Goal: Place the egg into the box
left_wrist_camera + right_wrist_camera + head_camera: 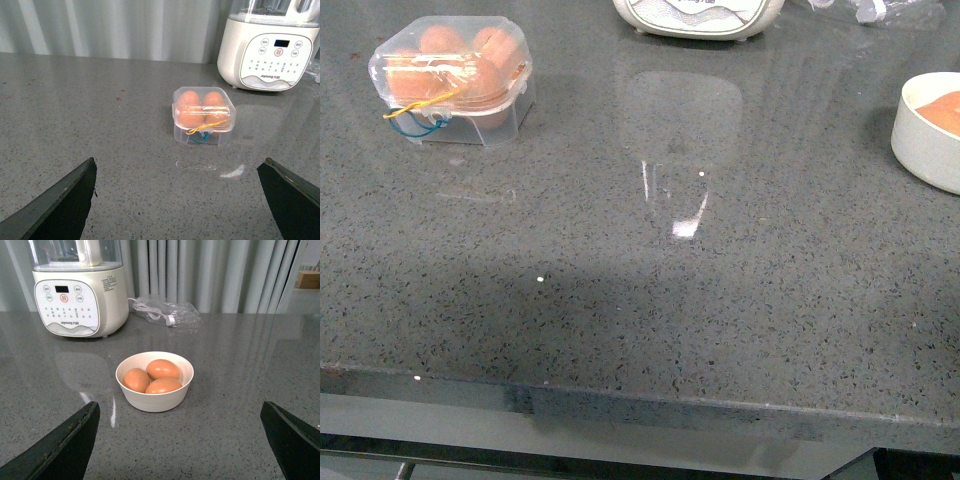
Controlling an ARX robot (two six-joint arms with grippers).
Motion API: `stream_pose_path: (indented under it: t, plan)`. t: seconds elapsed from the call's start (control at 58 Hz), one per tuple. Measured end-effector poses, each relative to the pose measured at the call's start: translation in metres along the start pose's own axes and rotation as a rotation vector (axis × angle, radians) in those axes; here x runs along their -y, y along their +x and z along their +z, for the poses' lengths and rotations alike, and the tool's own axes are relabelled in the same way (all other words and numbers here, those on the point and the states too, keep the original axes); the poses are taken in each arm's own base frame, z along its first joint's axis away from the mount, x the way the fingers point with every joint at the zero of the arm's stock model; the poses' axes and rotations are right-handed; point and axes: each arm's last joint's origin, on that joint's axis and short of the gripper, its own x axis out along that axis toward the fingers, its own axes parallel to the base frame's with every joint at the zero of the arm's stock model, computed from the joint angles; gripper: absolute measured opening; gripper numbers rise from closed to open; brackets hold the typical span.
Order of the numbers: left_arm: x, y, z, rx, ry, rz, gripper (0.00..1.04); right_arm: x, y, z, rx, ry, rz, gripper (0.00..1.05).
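Note:
The box (455,75) is a small clear egg carton at the far left of the counter. Its lid is down, and brown eggs (189,99) show through it. Yellow and blue cords (202,132) hang at its front. Three more brown eggs (162,368) lie in a round white bowl (155,400) at the far right (920,150). My left gripper (180,200) is open and empty, facing the box from well short of it. The right gripper (180,440) is also open and empty, short of the bowl. Neither arm shows in the front view.
A white blender base (700,15) stands at the back middle of the grey speckled counter, and it shows in both wrist views (267,55) (80,300). A crumpled clear plastic bag (165,312) lies behind the bowl. The counter's front edge (640,400) runs across near me.

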Motion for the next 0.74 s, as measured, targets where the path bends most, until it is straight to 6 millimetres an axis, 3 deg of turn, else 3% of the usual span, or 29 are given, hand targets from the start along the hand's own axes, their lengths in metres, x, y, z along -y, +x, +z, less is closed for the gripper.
stream_pose_path:
  t: [0.741]
  plan:
    - [0.0, 0.0, 0.0, 0.0, 0.0, 0.0, 0.98, 0.0, 0.0, 0.0, 0.0, 0.0, 0.0, 0.97]
